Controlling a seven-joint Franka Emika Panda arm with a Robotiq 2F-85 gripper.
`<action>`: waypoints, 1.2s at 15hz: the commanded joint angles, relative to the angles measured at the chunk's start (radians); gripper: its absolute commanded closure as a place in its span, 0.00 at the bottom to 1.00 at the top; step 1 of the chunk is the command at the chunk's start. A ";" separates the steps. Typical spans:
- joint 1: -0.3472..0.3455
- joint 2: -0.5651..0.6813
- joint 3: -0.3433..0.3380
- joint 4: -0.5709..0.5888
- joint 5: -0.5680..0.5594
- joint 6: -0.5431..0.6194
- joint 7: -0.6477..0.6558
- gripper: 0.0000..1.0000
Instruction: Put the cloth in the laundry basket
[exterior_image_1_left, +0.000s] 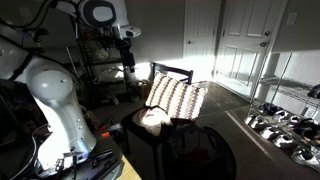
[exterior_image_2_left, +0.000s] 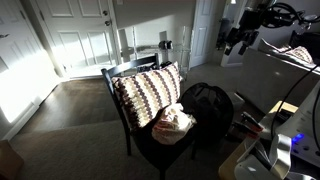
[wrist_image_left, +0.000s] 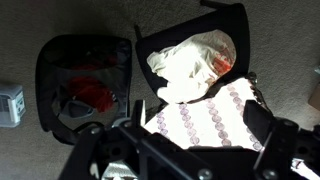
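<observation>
A white and orange cloth (wrist_image_left: 190, 65) lies crumpled on the seat of a dark chair (wrist_image_left: 240, 15), in front of a striped pillow (wrist_image_left: 205, 122). The cloth shows in both exterior views (exterior_image_1_left: 152, 118) (exterior_image_2_left: 173, 125). A black laundry basket (wrist_image_left: 48, 85) stands on the floor beside the chair with something red inside; it also shows in both exterior views (exterior_image_1_left: 200, 150) (exterior_image_2_left: 208, 103). My gripper (wrist_image_left: 185, 140) is open and empty, high above the chair and pillow, well clear of the cloth. It hangs in the air in both exterior views (exterior_image_1_left: 128, 58) (exterior_image_2_left: 237, 40).
A small white box (wrist_image_left: 10, 103) sits on the carpet beside the basket. A wire rack with shoes (exterior_image_1_left: 285, 125) stands by the wall. White doors (exterior_image_2_left: 80, 35) are behind the chair. A table edge (exterior_image_2_left: 290, 70) lies under the arm.
</observation>
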 joint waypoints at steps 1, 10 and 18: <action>-0.003 0.000 0.003 0.002 0.002 -0.004 -0.002 0.00; -0.003 0.000 0.003 0.002 0.002 -0.004 -0.002 0.00; 0.001 0.034 0.035 0.004 0.008 0.043 0.032 0.00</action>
